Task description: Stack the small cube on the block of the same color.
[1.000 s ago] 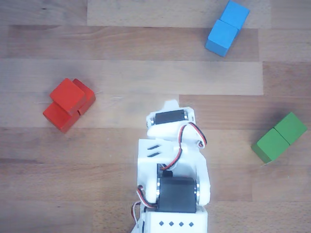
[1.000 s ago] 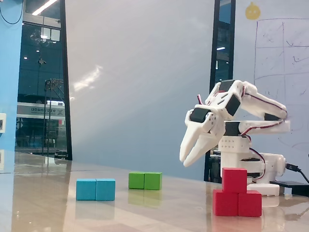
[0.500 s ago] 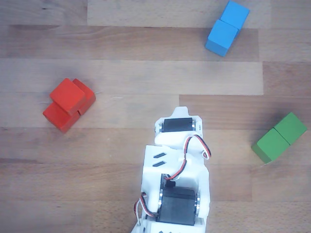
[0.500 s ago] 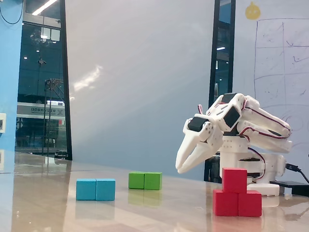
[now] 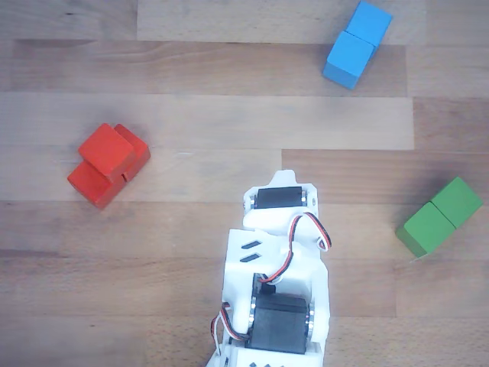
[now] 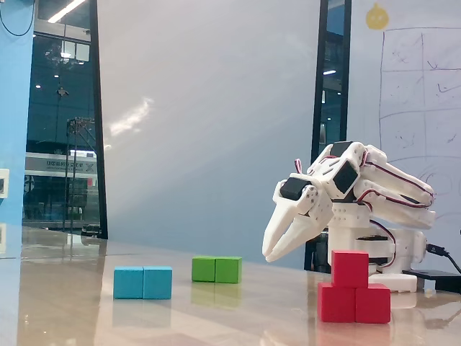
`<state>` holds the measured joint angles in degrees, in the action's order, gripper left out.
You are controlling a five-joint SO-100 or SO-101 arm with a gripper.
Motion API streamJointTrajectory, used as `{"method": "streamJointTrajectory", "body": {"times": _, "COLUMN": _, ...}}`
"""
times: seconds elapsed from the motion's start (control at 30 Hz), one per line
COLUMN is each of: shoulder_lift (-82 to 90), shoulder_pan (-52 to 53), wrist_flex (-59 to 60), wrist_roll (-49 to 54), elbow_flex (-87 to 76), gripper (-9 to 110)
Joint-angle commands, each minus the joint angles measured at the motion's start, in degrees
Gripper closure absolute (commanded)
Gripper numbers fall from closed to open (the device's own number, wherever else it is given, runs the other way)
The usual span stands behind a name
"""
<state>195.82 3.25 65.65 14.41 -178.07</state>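
The small red cube (image 5: pixel 107 149) sits on top of the red two-cube block (image 5: pixel 93 186) at the left of the table in the other view. In the fixed view the cube (image 6: pixel 350 268) rests mostly over the block's (image 6: pixel 354 304) left cube. My gripper (image 6: pixel 272 254) hangs above the table behind and left of the stack, apart from it, pointing down. Its jaws are together and hold nothing. In the other view the white arm body (image 5: pixel 279 260) shows, and the fingertips show at its front end.
A blue two-cube block (image 5: pixel 356 43) lies at the far edge, right of centre, also seen at left in the fixed view (image 6: pixel 142 282). A green two-cube block (image 5: pixel 439 216) lies at the right edge, seen mid-table in the fixed view (image 6: pixel 216 269). The arm base (image 6: pixel 374 252) stands behind the stack.
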Motion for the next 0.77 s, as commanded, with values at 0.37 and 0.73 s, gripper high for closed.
{"method": "streamJointTrajectory", "body": {"times": 0.37, "shoulder_lift": 2.3, "shoulder_pan": 0.3, "wrist_flex": 3.6, "wrist_roll": -9.5, "elbow_flex": 1.6, "gripper": 101}}
{"method": "streamJointTrajectory", "body": {"times": 0.73, "shoulder_lift": 2.4, "shoulder_pan": -0.2, "wrist_flex": 5.2, "wrist_roll": -9.4, "elbow_flex": 2.1, "gripper": 101}}
